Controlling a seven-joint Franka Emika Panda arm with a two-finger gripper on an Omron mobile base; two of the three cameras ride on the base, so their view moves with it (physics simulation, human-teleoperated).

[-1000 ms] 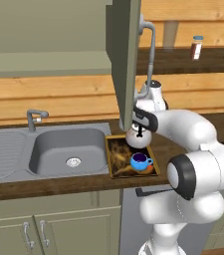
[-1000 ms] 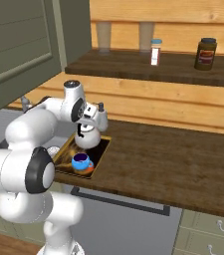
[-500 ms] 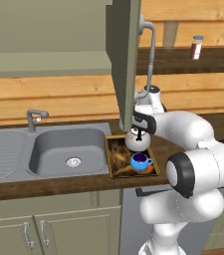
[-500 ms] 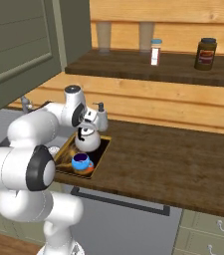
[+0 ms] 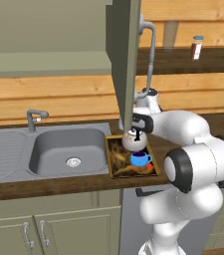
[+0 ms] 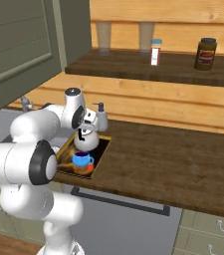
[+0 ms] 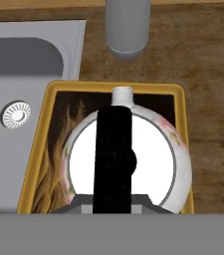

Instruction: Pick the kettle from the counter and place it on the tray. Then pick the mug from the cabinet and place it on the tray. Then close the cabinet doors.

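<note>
The gripper hangs just above the kettle, its jaws drawn nearly together; in the hand view the kettle's black arched handle runs straight up from the bottom edge where the fingertips sit, clamped between them. The kettle is held tilted just over the tray, toward its back edge, with its short spout pointing at the back rim. The blue mug is tipped back on the same tray just in front of the kettle, near the front edge. The tray rests on the worktop right beside the sink, close to the front edge. Behind the tray, near the worktop's back edge, stands a grey soap-dispenser bottle. A cabinet door hangs open above the tray.
</note>
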